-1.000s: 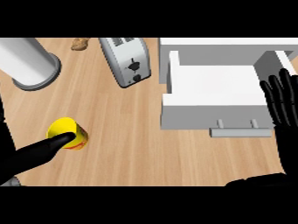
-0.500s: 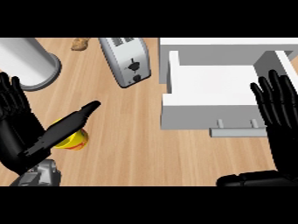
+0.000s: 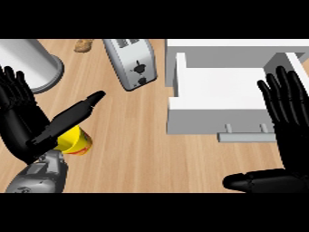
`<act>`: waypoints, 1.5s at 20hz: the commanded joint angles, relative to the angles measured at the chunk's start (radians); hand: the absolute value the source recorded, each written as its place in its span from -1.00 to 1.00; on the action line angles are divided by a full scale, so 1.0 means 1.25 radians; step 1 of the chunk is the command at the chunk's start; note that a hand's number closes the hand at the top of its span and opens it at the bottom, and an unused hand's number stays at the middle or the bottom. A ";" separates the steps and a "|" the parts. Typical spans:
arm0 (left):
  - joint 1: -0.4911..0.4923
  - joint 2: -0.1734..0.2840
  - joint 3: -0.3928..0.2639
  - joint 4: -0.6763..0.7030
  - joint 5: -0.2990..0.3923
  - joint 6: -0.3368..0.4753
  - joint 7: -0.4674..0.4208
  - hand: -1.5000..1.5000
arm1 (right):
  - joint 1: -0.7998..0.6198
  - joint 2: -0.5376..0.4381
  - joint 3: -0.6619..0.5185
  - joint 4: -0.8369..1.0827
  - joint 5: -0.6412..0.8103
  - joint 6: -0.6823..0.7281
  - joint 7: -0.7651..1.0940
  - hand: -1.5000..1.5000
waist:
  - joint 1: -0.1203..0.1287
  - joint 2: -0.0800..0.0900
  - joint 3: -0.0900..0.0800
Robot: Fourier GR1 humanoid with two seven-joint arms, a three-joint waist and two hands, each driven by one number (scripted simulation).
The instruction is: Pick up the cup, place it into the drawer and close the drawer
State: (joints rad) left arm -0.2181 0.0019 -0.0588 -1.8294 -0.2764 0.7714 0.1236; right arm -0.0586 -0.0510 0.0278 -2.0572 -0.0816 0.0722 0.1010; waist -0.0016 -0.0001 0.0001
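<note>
Showing no readable writing, the yellow cup (image 3: 75,141) sits under the released left hand (image 3: 23,120).

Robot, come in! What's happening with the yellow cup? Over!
Left hand open, beside cup, no grasp yet. Right hand open over drawer front. Drawer open.

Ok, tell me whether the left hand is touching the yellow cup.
Cannot tell. In the head view the left hand overlaps the yellow cup with its thumb across it, but contact isn't plainly shown.
</note>
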 commanded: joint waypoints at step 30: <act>0.260 -0.002 0.001 0.217 0.384 0.036 -0.416 -1.00 | -0.008 -0.011 -0.034 -0.021 -0.021 0.020 0.021 -1.00 | 0.001 0.000 0.000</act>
State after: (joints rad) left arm 0.0966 0.0005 -0.0562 -1.6222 0.1312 0.8337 -0.3205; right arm -0.0969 -0.0822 -0.0383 -2.0748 -0.1347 0.1005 0.1551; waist 0.0008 -0.0005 -0.0005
